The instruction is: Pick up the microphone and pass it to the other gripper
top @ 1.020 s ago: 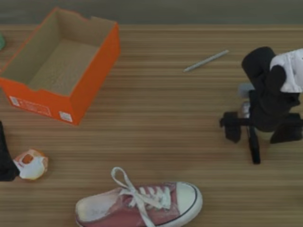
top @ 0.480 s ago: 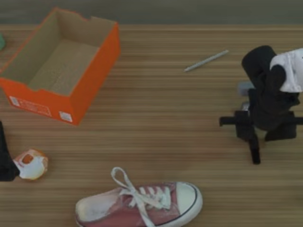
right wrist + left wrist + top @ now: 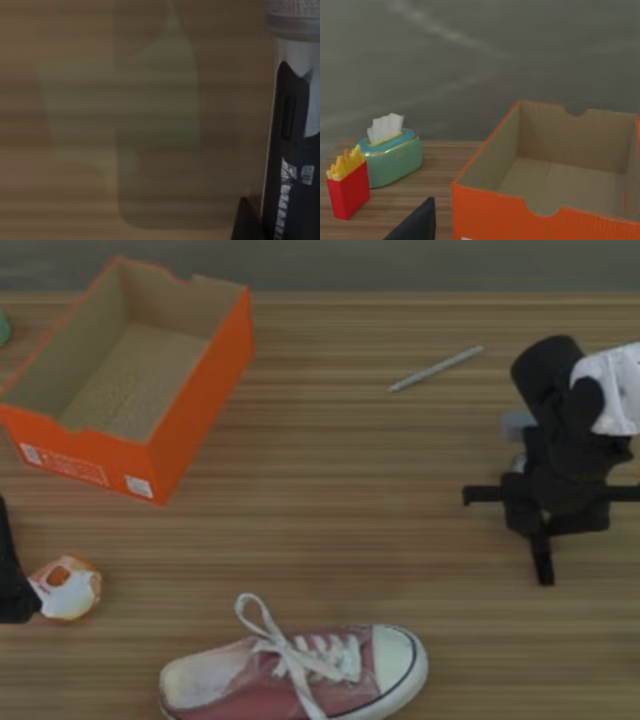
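Observation:
The microphone (image 3: 541, 562) lies on the table at the right, its black handle pointing toward the front edge. Its grey head (image 3: 516, 426) peeks out behind my right arm. My right gripper (image 3: 548, 518) is down over the handle, its two black fingers closed in against it from either side. In the right wrist view the microphone (image 3: 295, 150) fills one edge, with one fingertip (image 3: 247, 222) right beside it. My left gripper (image 3: 8, 580) is parked at the table's left edge. One spread finger (image 3: 417, 225) shows in the left wrist view, with nothing between the jaws.
An open orange shoebox (image 3: 150, 455) stands at the back left. A pink sneaker (image 3: 300, 670) lies at the front centre and a thin grey stick (image 3: 435, 369) at the back. An orange-white ball (image 3: 67, 587) is near my left gripper. A tissue box (image 3: 390, 157) and red fries carton (image 3: 347, 187) stand far left.
My right gripper's fingers have drawn together from a wide spread onto the microphone's handle. The microphone still lies in the same spot. The left arm is unmoved.

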Tool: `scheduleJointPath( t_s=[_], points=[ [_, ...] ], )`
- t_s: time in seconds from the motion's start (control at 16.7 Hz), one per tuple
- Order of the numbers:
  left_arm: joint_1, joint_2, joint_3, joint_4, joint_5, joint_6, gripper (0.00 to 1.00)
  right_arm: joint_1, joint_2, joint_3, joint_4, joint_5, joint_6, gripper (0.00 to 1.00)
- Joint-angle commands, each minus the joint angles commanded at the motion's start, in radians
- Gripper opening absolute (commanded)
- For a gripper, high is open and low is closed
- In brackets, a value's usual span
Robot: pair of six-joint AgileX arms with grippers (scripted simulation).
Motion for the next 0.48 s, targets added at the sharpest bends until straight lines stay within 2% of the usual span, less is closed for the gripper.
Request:
scheduleJointPath(
  t_s=[0.24, 0.48],
  points=[
    [0.0, 0.0, 0.0, 0.0, 0.0, 0.0, 1.0, 0.001, -0.025, -0.031, 0.144, -0.055, -0.031, 0.0],
    [0.0, 0.0, 0.0, 0.0, 0.0, 0.0, 1.0, -0.002, -0.074, -0.101, 0.423, -0.153, -0.083, 0.0]
  ],
)
